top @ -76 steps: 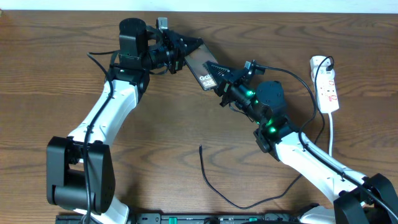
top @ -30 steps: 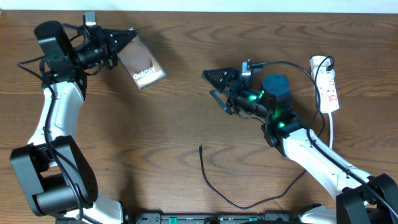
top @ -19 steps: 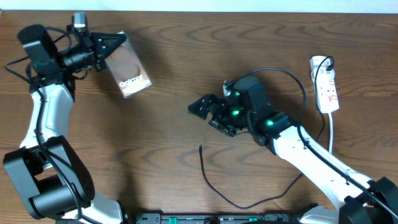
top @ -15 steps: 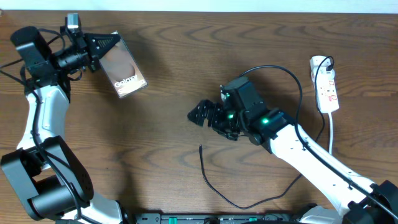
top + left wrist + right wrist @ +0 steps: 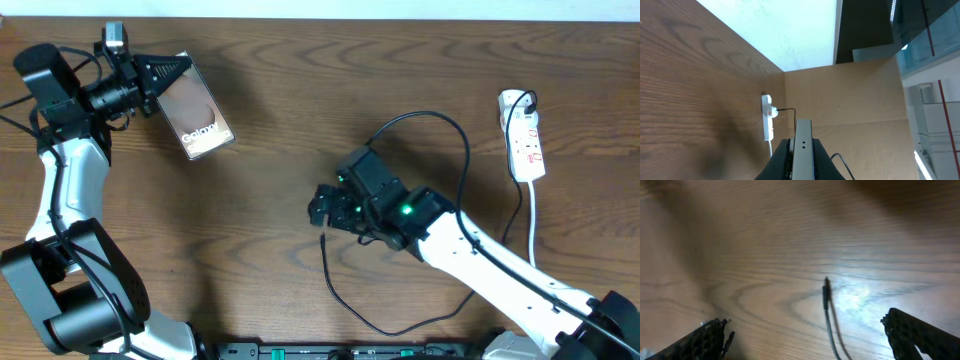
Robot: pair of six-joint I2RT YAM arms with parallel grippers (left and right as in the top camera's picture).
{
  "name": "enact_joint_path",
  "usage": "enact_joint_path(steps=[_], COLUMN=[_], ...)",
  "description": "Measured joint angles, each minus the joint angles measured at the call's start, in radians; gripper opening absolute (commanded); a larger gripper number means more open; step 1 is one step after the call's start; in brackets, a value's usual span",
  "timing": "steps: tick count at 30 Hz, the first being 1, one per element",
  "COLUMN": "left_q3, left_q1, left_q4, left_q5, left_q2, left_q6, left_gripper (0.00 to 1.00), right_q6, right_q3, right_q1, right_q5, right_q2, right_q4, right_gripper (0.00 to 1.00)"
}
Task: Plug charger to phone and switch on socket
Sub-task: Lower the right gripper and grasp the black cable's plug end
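Right claw is hovering over the charger tip while the left is gripping the phone.

Overhead: the left gripper (image 5: 165,75) is clamping the phone (image 5: 196,115) by one end at the far left, well apart from the charger (image 5: 335,285), whose tip is lying just below the wide-open, empty right gripper (image 5: 322,208); the socket (image 5: 525,135) is sitting far right. Left wrist: the phone is showing edge-on between closed fingers. Right wrist: the tip is lying between the spread fingers; I judge the claw should be coming down low and pinching just behind the connector, leaving the tip projecting.
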Motion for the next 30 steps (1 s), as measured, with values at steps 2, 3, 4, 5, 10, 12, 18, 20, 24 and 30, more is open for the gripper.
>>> enact_joint_path(steps=[2, 3, 4, 5, 10, 12, 18, 20, 24, 30], left_q3=[0.0, 0.0, 0.0, 0.0, 0.0, 0.0, 0.0, 0.0, 0.0, 0.0], left_q1=[0.0, 0.0, 0.0, 0.0, 0.0, 0.0, 0.0, 0.0, 0.0, 0.0], left_q4=[0.0, 0.0, 0.0, 0.0, 0.0, 0.0, 0.0, 0.0, 0.0, 0.0], left_q5=[0.002, 0.004, 0.005, 0.008, 0.014, 0.015, 0.016, 0.017, 0.018, 0.018], left_q2=[0.0, 0.0, 0.0, 0.0, 0.0, 0.0, 0.0, 0.0, 0.0, 0.0], left_q6=[0.0, 0.0, 0.0, 0.0, 0.004, 0.008, 0.018, 0.019, 0.022, 0.022], left_gripper=[0.07, 0.07, 0.07, 0.07, 0.07, 0.07, 0.07, 0.07, 0.07, 0.07], right_q6=[0.0, 0.0, 0.0, 0.0, -0.003, -0.004, -0.018, -0.025, -0.038, -0.05], right_q3=[0.0, 0.002, 0.005, 0.01, 0.058, 0.082, 0.139, 0.154, 0.163, 0.163], right_q1=[0.024, 0.032, 0.042, 0.051, 0.072, 0.073, 0.092, 0.094, 0.097, 0.102], right_q5=[-0.002, -0.004, -0.008, -0.011, -0.017, -0.018, -0.03, -0.031, -0.031, -0.025], right_q2=[0.032, 0.048, 0.079, 0.112, 0.266, 0.304, 0.411, 0.418, 0.422, 0.423], right_q4=[0.004, 0.0, -0.008, -0.023, -0.122, -0.129, -0.146, -0.148, -0.15, -0.151], right_gripper=[0.99, 0.99, 0.99, 0.99, 0.98, 0.97, 0.98, 0.95, 0.79, 0.22])
